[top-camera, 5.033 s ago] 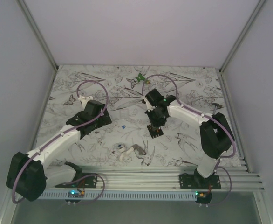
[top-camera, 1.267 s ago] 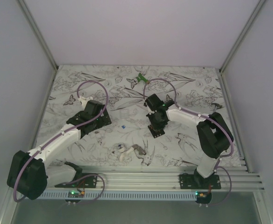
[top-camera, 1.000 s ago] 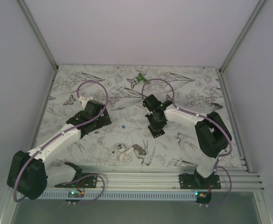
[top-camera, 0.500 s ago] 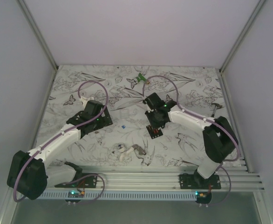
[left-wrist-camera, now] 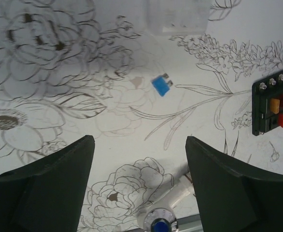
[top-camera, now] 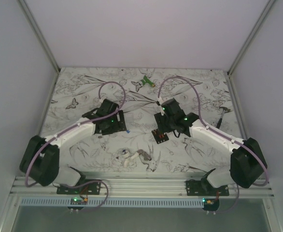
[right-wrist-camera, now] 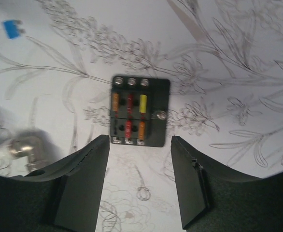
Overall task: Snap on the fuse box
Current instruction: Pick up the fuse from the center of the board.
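The fuse box (top-camera: pixel 160 136) is lying flat on the flower-printed worktop (top-camera: pixel 83 92), near its middle and a little toward the right arm. In the right wrist view the box (right-wrist-camera: pixel 139 110) is showing its open top face: three screws are sitting along one edge, and two rows of fuses are standing in the slots, orange, red and yellow in one row, red and orange in the other.

The right end effector (right-wrist-camera: pixel 140 145) is hanging above the box with its fingers (right-wrist-camera: pixel 86 179) spread wide, holding nothing; the box is sitting just past the fingertips, in line with the gap, apart from both fingers. From above, this end effector (top-camera: pixel 164 123) is hovering just behind the box.

The left end effector (left-wrist-camera: pixel 139 147) is also standing spread and empty over bare worktop. A blue fuse (left-wrist-camera: pixel 161 85) is lying loose ahead of its fingers, and the box (left-wrist-camera: pixel 275 107) is showing at the right edge of that view, well apart from them. From above, the left end effector (top-camera: pixel 116 123) is sitting left of the blue fuse (top-camera: pixel 127 130), with the box further right.

A green object (top-camera: pixel 145 81) is lying near the far edge, and a white-and-grey clump (top-camera: pixel 132 157) is lying nearer the arm bases.
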Motion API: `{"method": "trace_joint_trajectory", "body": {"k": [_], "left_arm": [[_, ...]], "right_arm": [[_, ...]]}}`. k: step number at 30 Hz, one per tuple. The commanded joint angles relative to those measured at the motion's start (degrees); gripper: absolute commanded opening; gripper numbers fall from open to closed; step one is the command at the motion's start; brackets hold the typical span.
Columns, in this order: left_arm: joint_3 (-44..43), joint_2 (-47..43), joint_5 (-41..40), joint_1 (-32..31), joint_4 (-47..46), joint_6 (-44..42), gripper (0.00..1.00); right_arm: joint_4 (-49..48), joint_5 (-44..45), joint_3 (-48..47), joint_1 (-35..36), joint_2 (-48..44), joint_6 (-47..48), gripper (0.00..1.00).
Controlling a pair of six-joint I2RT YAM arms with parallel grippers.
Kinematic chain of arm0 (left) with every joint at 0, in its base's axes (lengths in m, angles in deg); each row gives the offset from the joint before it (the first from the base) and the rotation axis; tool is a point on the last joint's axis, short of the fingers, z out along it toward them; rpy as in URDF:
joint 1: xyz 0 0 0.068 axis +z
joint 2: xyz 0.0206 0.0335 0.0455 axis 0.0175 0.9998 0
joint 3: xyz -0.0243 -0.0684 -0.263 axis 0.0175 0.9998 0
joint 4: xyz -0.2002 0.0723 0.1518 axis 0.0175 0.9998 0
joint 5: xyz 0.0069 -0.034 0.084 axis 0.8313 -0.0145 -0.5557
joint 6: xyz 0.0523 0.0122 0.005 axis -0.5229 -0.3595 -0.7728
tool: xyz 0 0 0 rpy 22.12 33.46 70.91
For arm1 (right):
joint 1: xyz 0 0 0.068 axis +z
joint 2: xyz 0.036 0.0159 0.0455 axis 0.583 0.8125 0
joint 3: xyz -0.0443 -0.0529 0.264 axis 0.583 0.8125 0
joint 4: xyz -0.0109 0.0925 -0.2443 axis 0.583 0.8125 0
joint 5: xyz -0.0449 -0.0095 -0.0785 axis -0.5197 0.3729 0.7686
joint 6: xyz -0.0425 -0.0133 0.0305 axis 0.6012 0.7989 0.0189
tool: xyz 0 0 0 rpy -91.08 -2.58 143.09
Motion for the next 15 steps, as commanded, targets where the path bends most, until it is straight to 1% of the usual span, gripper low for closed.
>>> {"method": "trace_joint_trajectory", "body": {"k": [1,4,7,10,15], "left_arm": [[-5.4,5.8,2.1,-2.3,4.0,-2.5,0.77],[-7.6,8.9,-0.6,-4.7,4.4,-2.5,0.74],[-10.0,12.2,-3.4,-6.2,4.8,-5.6,0.68],[-12.7,15.7,-5.4,-6.9,4.7,-12.5,0.63],[-16.2,20.7,-3.2,-7.2,3.9,-22.7,0.58]], "right_arm": [[-8.9,3.8,5.2,-3.0,-4.4,0.3,0.62],[-12.9,3.7,8.3,-4.5,-6.0,0.7,0.69],[-16.4,3.6,10.8,-5.3,-7.4,1.7,0.72],[-19.8,3.1,13.7,-6.0,-9.1,2.5,0.75],[-23.7,1.7,17.5,-6.9,-11.8,3.8,0.81]]}}
